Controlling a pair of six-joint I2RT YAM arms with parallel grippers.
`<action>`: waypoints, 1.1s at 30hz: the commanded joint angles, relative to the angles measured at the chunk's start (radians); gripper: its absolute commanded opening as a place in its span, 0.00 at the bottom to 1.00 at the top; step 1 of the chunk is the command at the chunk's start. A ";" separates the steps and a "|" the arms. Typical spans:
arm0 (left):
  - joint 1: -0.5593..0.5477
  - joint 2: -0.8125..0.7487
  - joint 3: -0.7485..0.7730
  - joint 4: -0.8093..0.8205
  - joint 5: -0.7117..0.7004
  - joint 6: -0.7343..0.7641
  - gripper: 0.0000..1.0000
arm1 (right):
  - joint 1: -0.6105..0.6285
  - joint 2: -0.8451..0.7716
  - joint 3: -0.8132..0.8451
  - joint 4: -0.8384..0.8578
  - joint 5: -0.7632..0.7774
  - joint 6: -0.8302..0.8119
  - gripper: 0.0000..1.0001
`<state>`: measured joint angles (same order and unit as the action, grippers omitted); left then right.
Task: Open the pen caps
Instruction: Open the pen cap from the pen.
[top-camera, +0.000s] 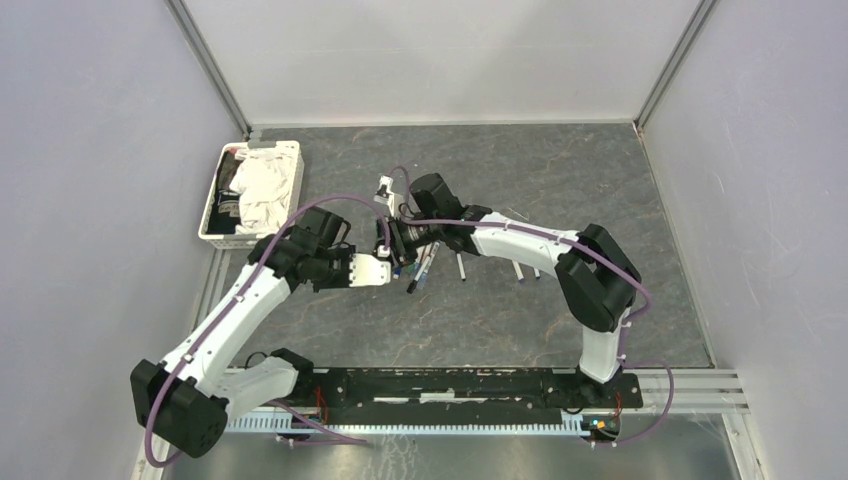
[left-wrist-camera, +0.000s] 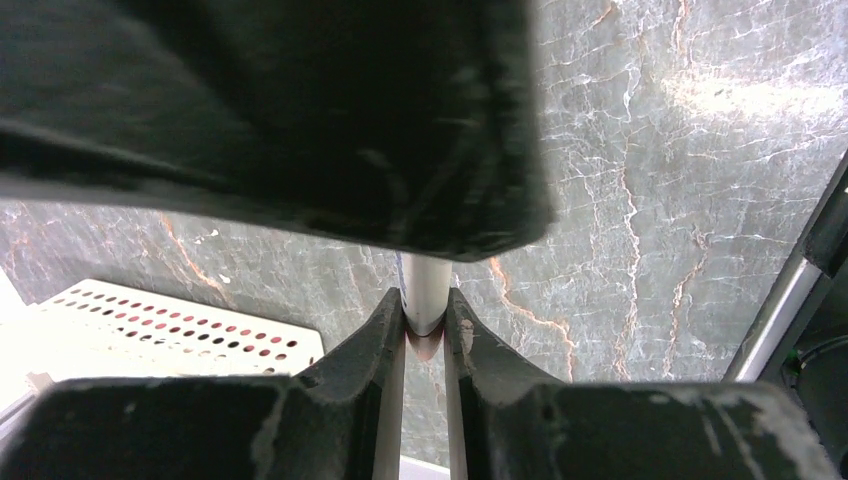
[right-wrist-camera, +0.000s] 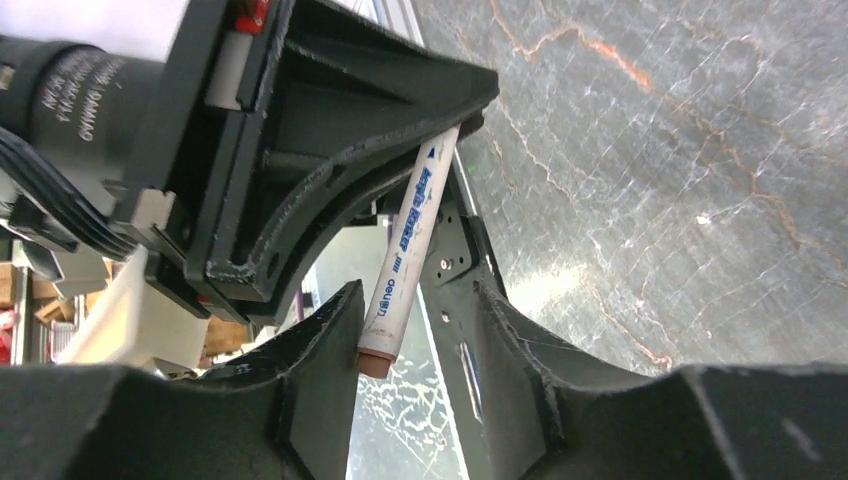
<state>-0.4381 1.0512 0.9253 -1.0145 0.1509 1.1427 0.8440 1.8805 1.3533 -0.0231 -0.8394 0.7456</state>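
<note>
Now our left jaws pinch the pen barrel (right-wrist-camera: 408, 235); its long axis points into our right jaws, standing wide astride its reddish end (right-wrist-camera: 377, 362), probably the cap.

On my feed the tray (top-camera: 228, 240) sits far-left on the table (top-camera: 560, 170), cloth (top-camera: 265, 190) in it; pens (top-camera: 427, 265) lie mid-table, right of it.

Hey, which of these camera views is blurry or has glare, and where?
Left wrist: the right gripper fills the top as a dark out-of-focus mass, and glare whitens the table at upper right. Right wrist: the pen is sharp, its blue print readable. Top external: evenly lit, no glare.
</note>
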 joint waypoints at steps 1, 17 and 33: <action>0.001 0.001 0.026 0.045 -0.011 0.019 0.02 | 0.021 0.018 0.019 -0.051 -0.036 -0.057 0.46; 0.001 0.031 0.136 -0.072 0.154 0.025 0.44 | -0.010 -0.042 -0.056 0.058 -0.076 -0.081 0.00; 0.004 0.064 0.219 -0.170 0.382 -0.019 0.66 | -0.061 -0.245 -0.367 0.386 -0.167 0.017 0.00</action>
<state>-0.4343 1.1088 1.1194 -1.1690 0.4301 1.1461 0.7849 1.6840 0.9981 0.2192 -0.9691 0.7197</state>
